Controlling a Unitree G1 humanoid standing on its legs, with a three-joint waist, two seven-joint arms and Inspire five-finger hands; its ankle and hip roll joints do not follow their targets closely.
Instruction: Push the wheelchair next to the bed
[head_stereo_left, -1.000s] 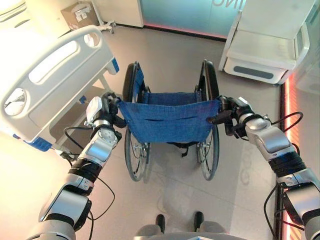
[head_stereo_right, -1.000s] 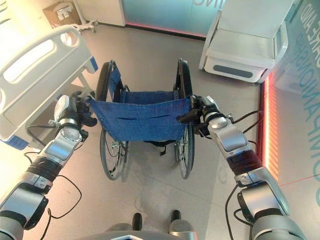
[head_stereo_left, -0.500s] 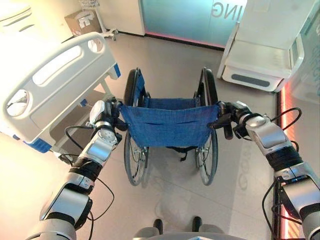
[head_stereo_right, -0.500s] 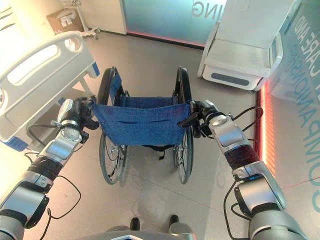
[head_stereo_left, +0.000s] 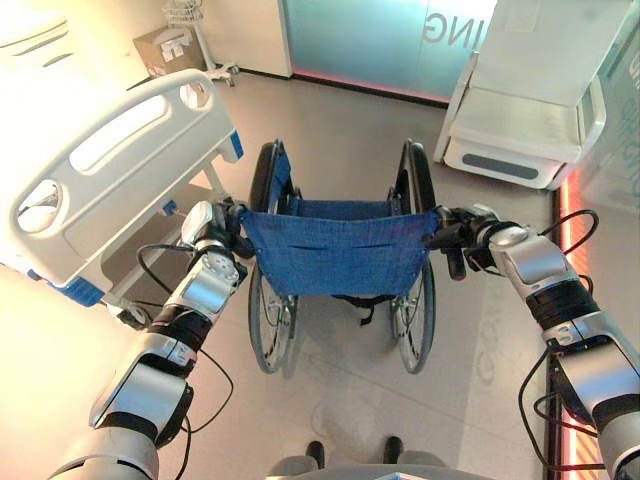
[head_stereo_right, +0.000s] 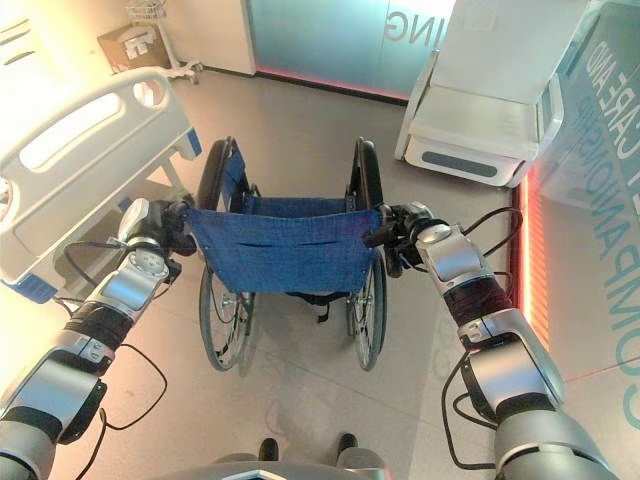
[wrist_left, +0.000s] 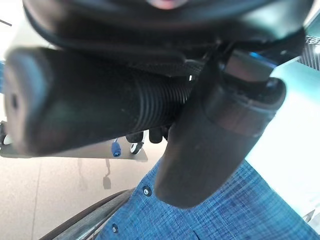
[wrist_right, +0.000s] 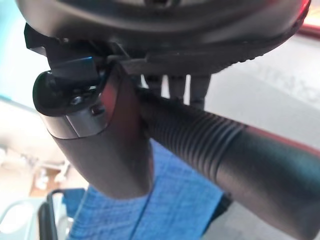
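A wheelchair (head_stereo_left: 340, 250) with a blue cloth back and black wheels stands on the floor in front of me, facing away. My left hand (head_stereo_left: 222, 228) is shut on its left push handle (wrist_left: 90, 107); the thumb (wrist_left: 215, 130) curls over the ribbed black grip. My right hand (head_stereo_left: 462, 237) is still closing on the right push handle (wrist_right: 220, 150) in the same way. The white hospital bed (head_stereo_left: 110, 170) stands to the left, its footboard close beside the chair's left wheel (head_stereo_left: 262, 175).
A white cabinet-like unit (head_stereo_left: 530, 110) stands at the back right. A cardboard box (head_stereo_left: 165, 48) and a wheeled stand (head_stereo_left: 195, 30) sit at the back left by the wall. A glowing red strip (head_stereo_left: 575, 250) runs along the floor on the right. Open floor lies ahead of the chair.
The wheelchair has stayed in place with both hands staying on its handles. The camera view has shifted a little, so more of the back wall shows.
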